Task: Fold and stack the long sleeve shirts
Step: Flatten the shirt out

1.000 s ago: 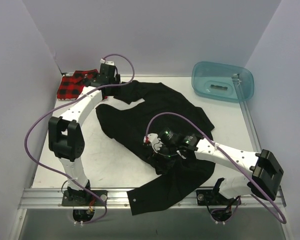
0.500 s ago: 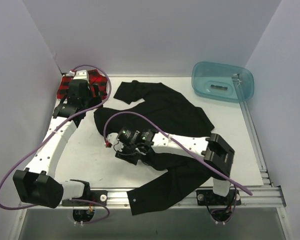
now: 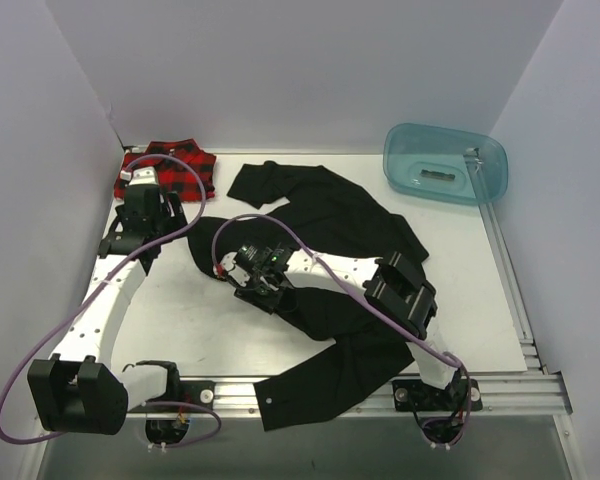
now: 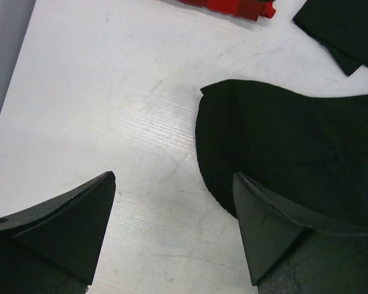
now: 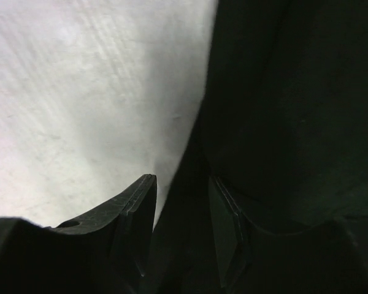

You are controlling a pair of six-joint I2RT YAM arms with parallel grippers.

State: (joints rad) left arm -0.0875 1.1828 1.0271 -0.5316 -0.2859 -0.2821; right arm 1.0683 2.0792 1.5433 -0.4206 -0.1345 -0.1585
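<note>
At the far left the folded plaid shirt lies in the corner of the surface. Just near it hovers the left tool, its fingers wide apart and holding nothing. The black shirt is spread crumpled over the middle, and the right tool seems clamped on a fold near its left edge. We judge that the black shirt is now being folded. The next move calls for laying this fold flat, maybe with help from the left tool. One second ago the left tool was beyond the plaid shirt and the right tool was further right.
</note>
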